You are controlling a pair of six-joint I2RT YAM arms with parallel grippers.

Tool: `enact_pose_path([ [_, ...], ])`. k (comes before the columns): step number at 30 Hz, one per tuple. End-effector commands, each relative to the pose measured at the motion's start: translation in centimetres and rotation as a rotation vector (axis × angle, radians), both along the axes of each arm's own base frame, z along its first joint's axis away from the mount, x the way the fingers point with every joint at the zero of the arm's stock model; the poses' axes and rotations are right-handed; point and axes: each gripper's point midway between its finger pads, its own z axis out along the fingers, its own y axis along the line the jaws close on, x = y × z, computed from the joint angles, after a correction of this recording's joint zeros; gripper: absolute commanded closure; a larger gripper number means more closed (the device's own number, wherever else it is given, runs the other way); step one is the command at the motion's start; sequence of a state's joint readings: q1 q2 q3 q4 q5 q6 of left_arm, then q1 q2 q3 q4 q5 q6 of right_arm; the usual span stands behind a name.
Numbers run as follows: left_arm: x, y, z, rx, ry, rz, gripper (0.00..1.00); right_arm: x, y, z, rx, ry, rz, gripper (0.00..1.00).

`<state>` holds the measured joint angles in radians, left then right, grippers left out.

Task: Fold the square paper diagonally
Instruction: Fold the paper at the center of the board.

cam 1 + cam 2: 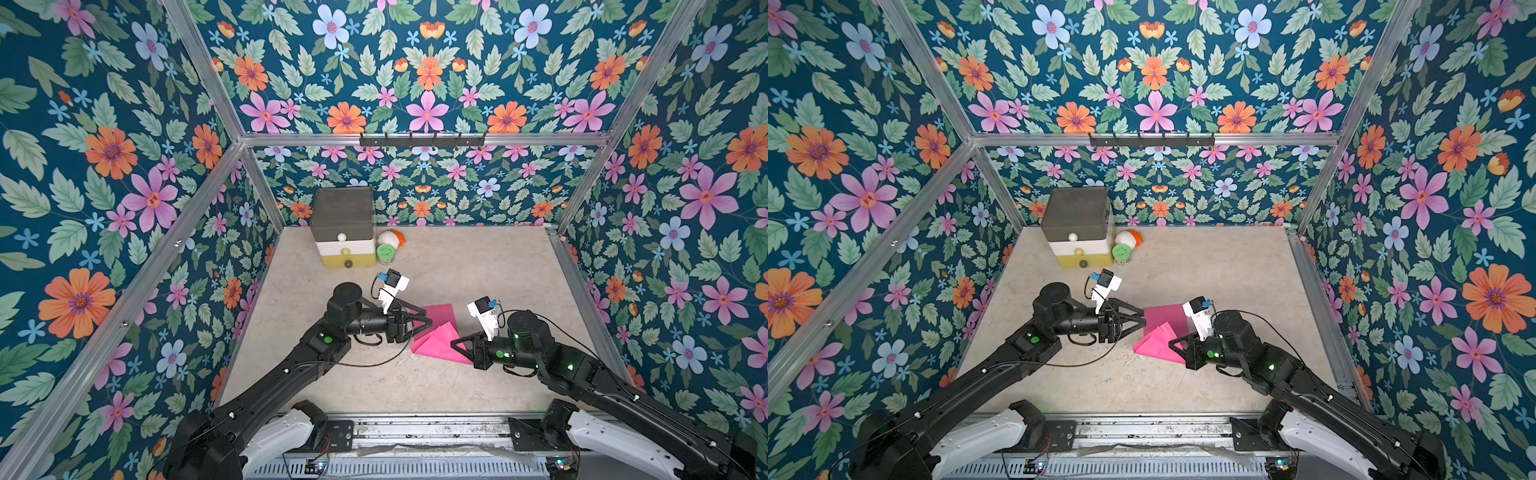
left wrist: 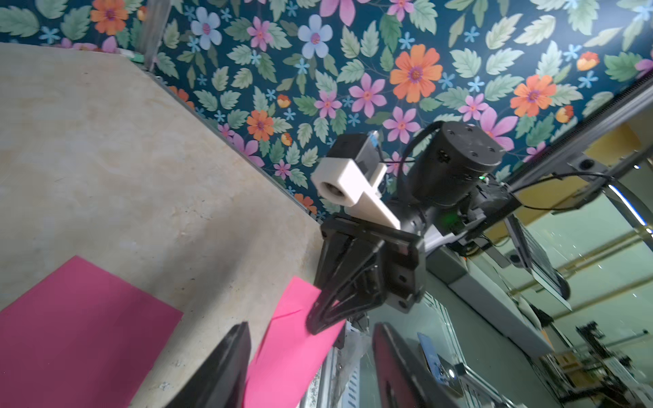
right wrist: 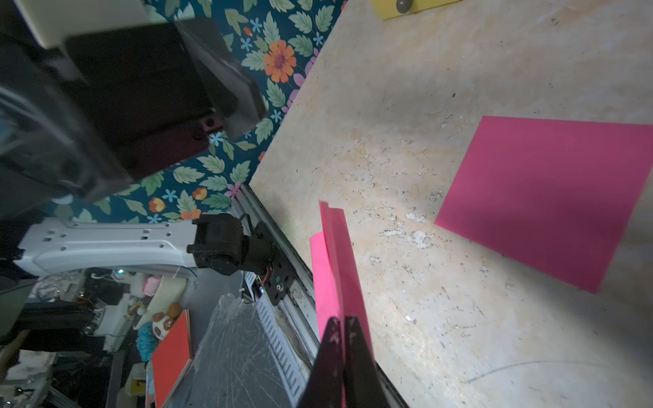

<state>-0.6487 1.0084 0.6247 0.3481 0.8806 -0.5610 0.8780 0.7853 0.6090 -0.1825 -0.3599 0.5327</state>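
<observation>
A folded pink paper (image 1: 436,347) (image 1: 1154,345) hangs tilted just above the table, its two layers pinched at one corner. My right gripper (image 1: 453,344) (image 3: 341,319) is shut on that corner, and both layers (image 3: 334,254) run out from between its tips. My left gripper (image 1: 427,316) (image 2: 311,371) stands open at the paper's opposite side. The paper (image 2: 293,353) shows in the gap between its fingers, and neither finger presses on it. A second pink sheet (image 1: 440,311) (image 3: 547,197) lies flat on the table just behind.
A three-drawer box (image 1: 343,226) stands at the back left. A green-lidded jar (image 1: 387,253) and a white and orange object (image 1: 392,237) sit beside it. Flowered walls close in three sides. A metal rail (image 1: 415,428) runs along the front edge.
</observation>
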Motion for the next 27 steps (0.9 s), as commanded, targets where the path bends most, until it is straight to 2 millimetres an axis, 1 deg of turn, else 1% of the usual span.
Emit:
enact_pose_path([
  [1, 0.5, 0.3, 3.0, -0.149, -0.075, 0.049, 0.34, -0.5, 1.3, 3.0, 0.176, 0.01, 0.035, 1.0],
  [3, 0.5, 0.1, 3.4, -0.163, -0.086, 0.032, 0.32, -0.9, 1.5, 3.6, 0.206, 0.02, 0.061, 1.0],
  [6, 0.1, -0.7, 3.3, -0.162, -0.082, -0.022, 0.28, -1.3, 1.6, 4.3, 0.233, 0.022, 0.079, 1.0],
  [8, -0.2, -1.0, 2.8, -0.153, -0.079, -0.045, 0.28, -1.6, 1.7, 4.7, 0.241, 0.026, 0.092, 1.0],
  [12, -0.7, -0.9, 1.5, -0.131, -0.072, -0.06, 0.29, -1.8, 1.7, 5.1, 0.256, 0.026, 0.104, 1.0],
  [14, -1.1, -0.9, 1.5, -0.139, -0.071, -0.074, 0.29, -1.8, 1.7, 5.1, 0.257, 0.029, 0.103, 1.0],
  [16, -1.4, -1.2, 1.0, -0.133, -0.058, -0.087, 0.33, -1.9, 1.8, 5.2, 0.263, 0.032, 0.112, 1.0],
  [19, -1.7, -1.9, -0.3, -0.111, -0.025, -0.114, 0.39, -1.8, 1.9, 5.1, 0.262, 0.036, 0.113, 1.0],
  [20, -1.9, -2.1, -0.6, -0.115, -0.015, -0.126, 0.42, -1.8, 1.9, 4.9, 0.259, 0.039, 0.109, 1.0],
  [22, -2.1, -2.0, -0.6, -0.136, -0.007, -0.134, 0.45, -1.7, 1.9, 4.8, 0.258, 0.042, 0.108, 1.0],
  [27, -2.0, -2.0, -1.4, -0.129, 0.011, -0.123, 0.63, -1.6, 1.6, 4.4, 0.256, 0.047, 0.094, 1.0],
])
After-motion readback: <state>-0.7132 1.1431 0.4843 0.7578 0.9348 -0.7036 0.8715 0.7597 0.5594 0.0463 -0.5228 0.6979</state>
